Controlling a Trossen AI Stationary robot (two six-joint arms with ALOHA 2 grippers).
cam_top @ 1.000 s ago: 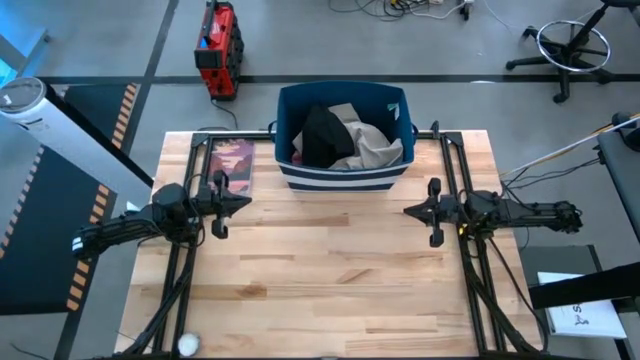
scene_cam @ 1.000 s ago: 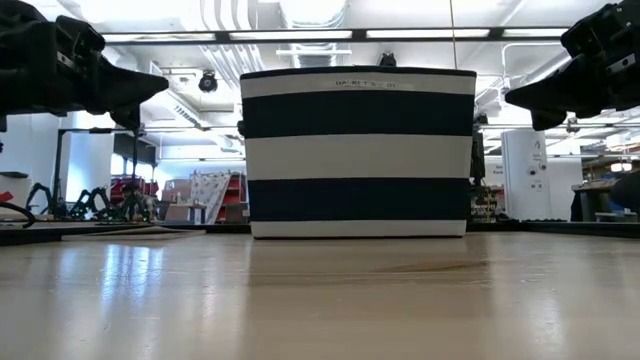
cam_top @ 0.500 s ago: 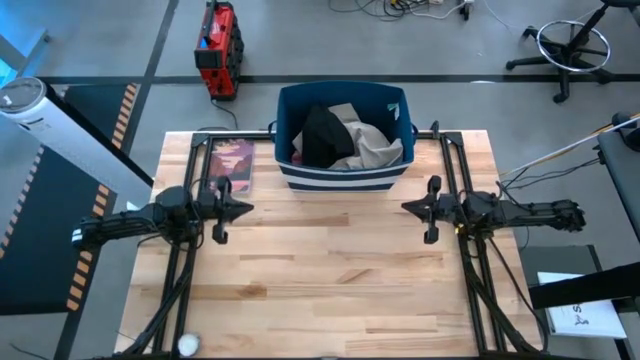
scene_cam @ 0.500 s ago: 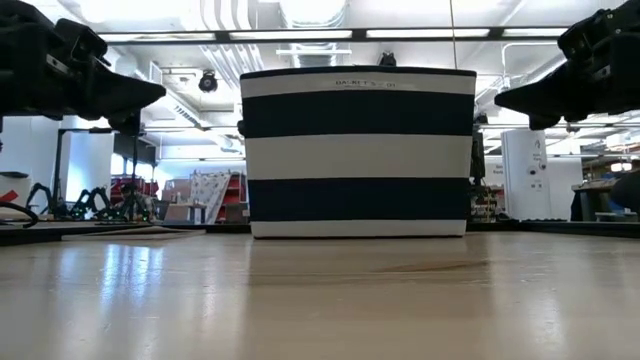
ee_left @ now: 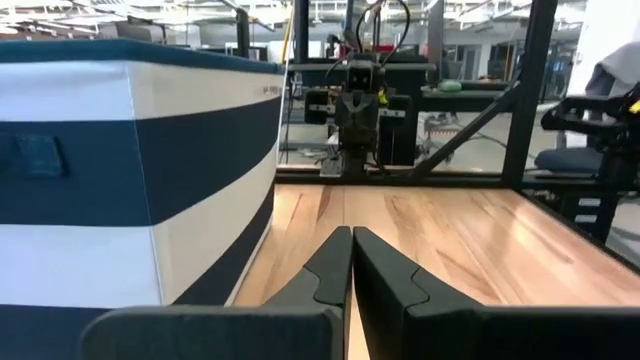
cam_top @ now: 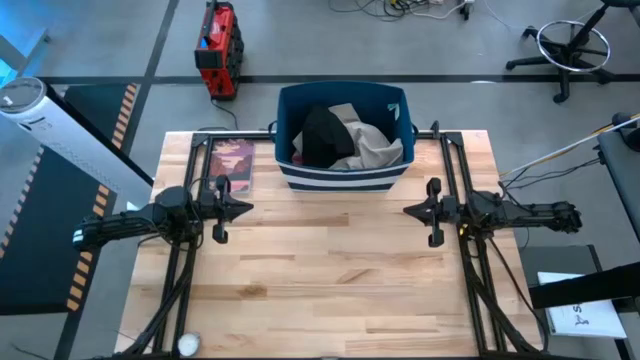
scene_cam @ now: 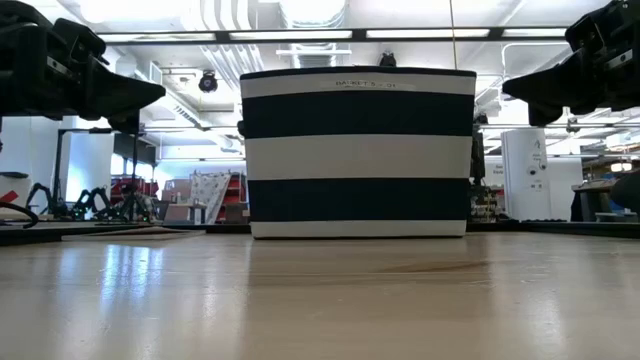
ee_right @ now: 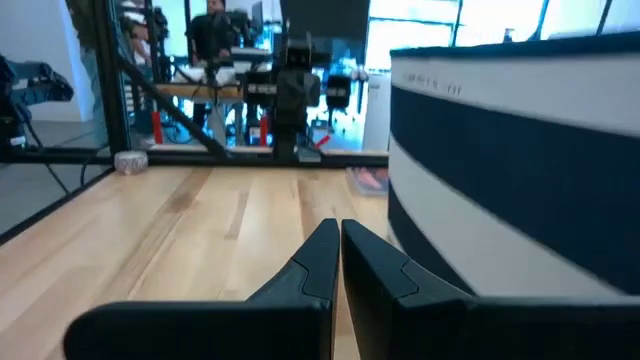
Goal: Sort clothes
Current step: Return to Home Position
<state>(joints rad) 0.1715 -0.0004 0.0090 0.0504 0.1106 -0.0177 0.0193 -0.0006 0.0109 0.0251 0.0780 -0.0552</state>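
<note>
Top centre, clothes (cam_top: 345, 140) fill the striped navy bin (cam_top: 342, 179); left gripper (cam_top: 246, 208) and right gripper (cam_top: 408, 210) flank it, fingers together.

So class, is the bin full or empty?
Partly full: black and beige clothes lie inside the bin. Left gripper and right gripper hang shut, clear of it.

No wording can be read anywhere; a short line of small dark print runs along the top white stripe of the navy-and-white striped bin (scene_cam: 357, 150), facing the low view, too small to make out.
</note>
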